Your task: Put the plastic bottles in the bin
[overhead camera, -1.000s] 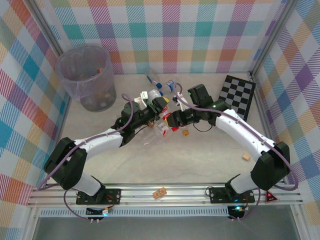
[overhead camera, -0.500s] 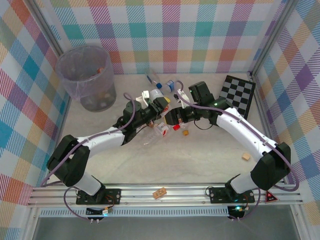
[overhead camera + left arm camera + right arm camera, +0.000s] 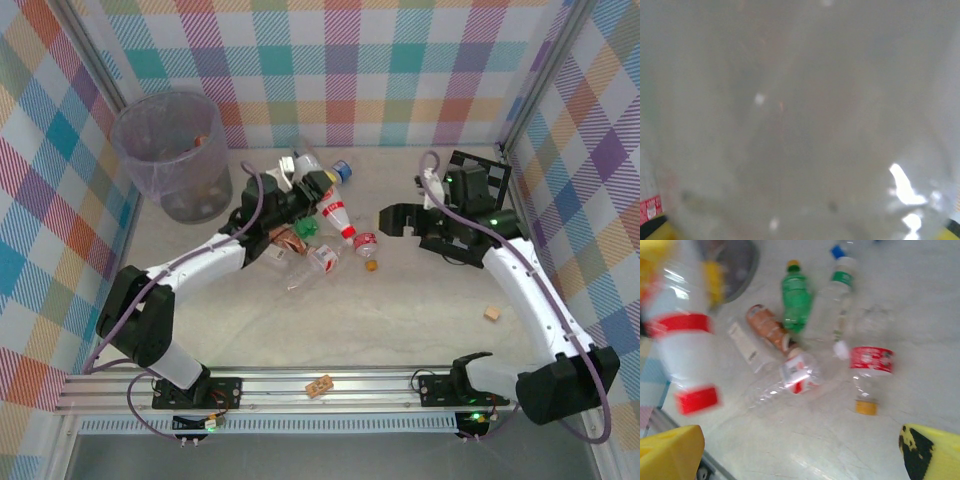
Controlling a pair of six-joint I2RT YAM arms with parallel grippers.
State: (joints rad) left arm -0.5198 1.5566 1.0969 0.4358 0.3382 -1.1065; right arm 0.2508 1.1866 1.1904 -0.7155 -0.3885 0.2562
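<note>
Blurred clear bottle [image 3: 800, 120] close against the lens, pale grey; bright glints at lower right; yellow fingertips [image 3: 654, 231] at both bottom corners; scrap of red label [image 3: 649, 207] lower left

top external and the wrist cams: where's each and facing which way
top external: above, behind the bases, looking down; both arms show
left wrist: pressed against the clear red-banded plastic bottle in the left claw
right wrist: angled down at lying bottles; open right claw, yellow tips
top and right wrist share: small green plastic bottle
</note>
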